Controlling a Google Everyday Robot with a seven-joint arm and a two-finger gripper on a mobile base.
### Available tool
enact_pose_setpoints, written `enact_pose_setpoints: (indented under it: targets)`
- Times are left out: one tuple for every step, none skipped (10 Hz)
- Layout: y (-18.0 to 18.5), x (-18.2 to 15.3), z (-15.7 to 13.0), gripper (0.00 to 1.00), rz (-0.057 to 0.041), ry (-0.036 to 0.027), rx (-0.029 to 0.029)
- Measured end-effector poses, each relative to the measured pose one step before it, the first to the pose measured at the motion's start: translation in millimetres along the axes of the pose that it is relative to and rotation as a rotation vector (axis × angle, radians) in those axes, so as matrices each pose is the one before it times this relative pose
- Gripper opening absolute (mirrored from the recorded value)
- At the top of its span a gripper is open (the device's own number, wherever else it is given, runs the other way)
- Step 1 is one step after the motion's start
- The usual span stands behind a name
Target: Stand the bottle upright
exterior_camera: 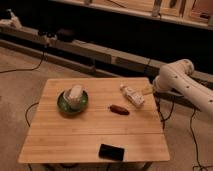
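Bottle [132, 95] lies flat on tbl [75, 135]; tool [147, 90] just beside.

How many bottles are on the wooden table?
1. The bottle lies on its side near the table's right rear corner, the gripper just beside it at the table's right edge. Nothing there seems to hide another.

Dim, warm-toned throughout. Tabletop [95, 135] brightest; near-black beyond far edge. Gripper [148, 90] dimly lit at right edge, toward far corner.
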Motion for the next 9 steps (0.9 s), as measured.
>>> enact_pose_setpoints:
  targets:
    - [-1.51, 6.96, -0.57, 0.8, -0.03717, 0.01031, -0.00453]
    - [2.12, 0.66, -0.49, 0.8, -0.00813, 0.00206, -0.0045]
    - [1.33, -0.79, -0.27, 0.8, 0.00194, -0.00006, -0.00101]
    - [-0.79, 0.27, 0.1, 0.8, -0.00192, -0.00003, 0.00159]
    - [-2.73, 1.73, 0.26, 0.8, -0.00732, 0.0029, 0.00565]
    - [-7.99, 4.65, 1.6, 0.8, -0.02696, 0.01, 0.01812]
    - [-16.51, 14.09, 3.04, 0.8, -0.06331, 0.02949, 0.03019]
    - [-16.86, 19.4, 3.86, 0.8, -0.07599, 0.03748, 0.02822]
    - [-12.32, 15.39, 5.88, 0.8, -0.06184, 0.02522, 0.01971]
